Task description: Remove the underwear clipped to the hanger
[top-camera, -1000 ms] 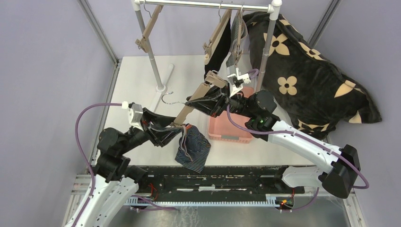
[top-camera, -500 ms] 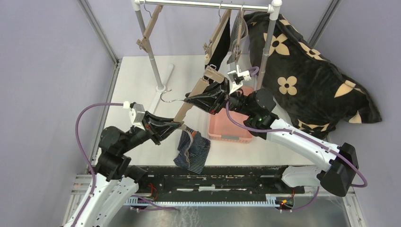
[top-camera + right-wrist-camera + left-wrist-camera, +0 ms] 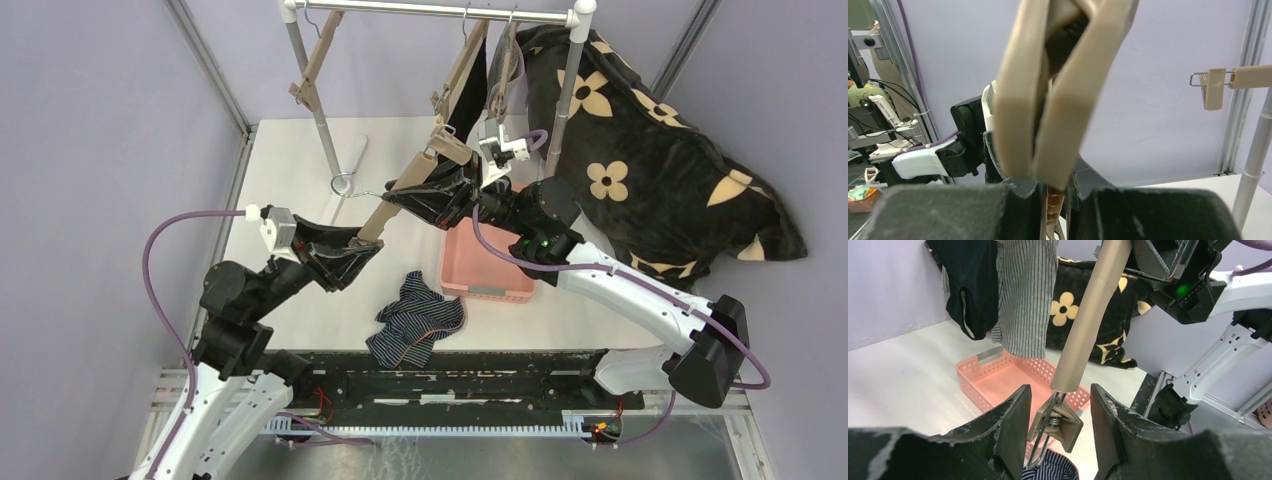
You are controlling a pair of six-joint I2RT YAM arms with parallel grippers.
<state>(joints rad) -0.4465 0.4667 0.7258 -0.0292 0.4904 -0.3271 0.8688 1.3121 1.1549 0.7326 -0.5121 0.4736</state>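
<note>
The navy striped underwear (image 3: 415, 325) lies crumpled on the table near the front edge, free of the hanger; its edge shows as the navy cloth (image 3: 1050, 473) below my left jaws. My right gripper (image 3: 400, 205) is shut on the tan hanger (image 3: 405, 190), which slants down to the left. The hanger (image 3: 1058, 90) fills the right wrist view, pinched in that gripper (image 3: 1055, 192). My left gripper (image 3: 362, 250) is open, its jaws standing either side of the hanger's lower clip (image 3: 1058, 422) without touching it. Black underwear (image 3: 968, 285) and grey striped underwear (image 3: 1025, 295) hang on the rack.
A pink basket (image 3: 485, 275) sits right of the fallen underwear. The clothes rack (image 3: 318, 120) stands at the back with a bare hanger (image 3: 315, 65) on its left. A black flower-print cushion (image 3: 650, 150) fills the back right corner.
The left gripper squeezed the lower clip, then opened again. The navy underwear dropped from the clip onto the table. The right arm raised the hanger slightly.
</note>
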